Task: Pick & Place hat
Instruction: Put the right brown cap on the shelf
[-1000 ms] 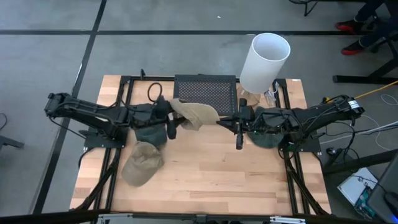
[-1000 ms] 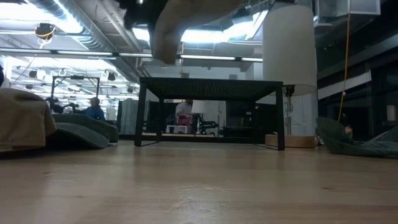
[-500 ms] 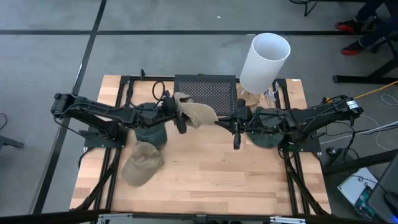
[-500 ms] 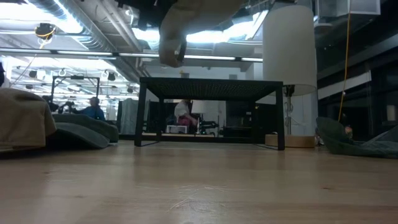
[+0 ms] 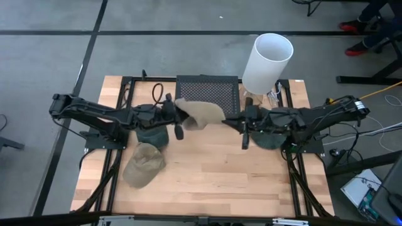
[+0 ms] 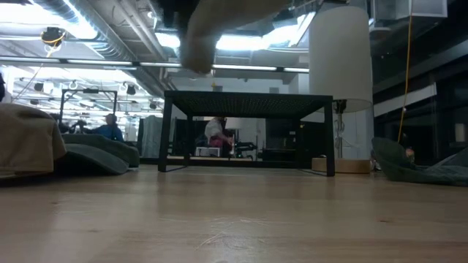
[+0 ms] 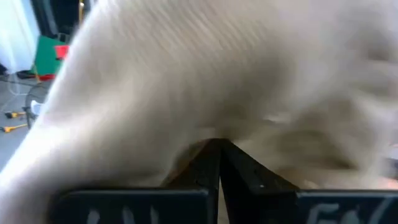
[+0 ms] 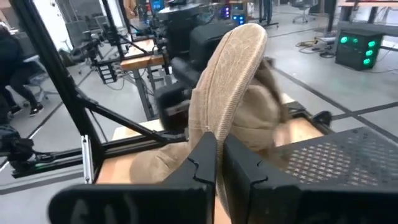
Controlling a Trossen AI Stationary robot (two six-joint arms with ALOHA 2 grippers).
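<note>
While both arms meet above the table's middle, a tan hat (image 5: pixel 201 113) hangs in the air between them, in front of the black mesh stand (image 5: pixel 208 92). Left gripper (image 5: pixel 177 119) clamped on the hat's near side; fingers pressed together in its wrist view. Right gripper (image 5: pixel 242 120) pinched on the brim. Second tan hat (image 5: pixel 143 164) lies on the wooden table (image 5: pixel 207 182), front left. White cylinder (image 5: pixel 267 61) behind.
</note>
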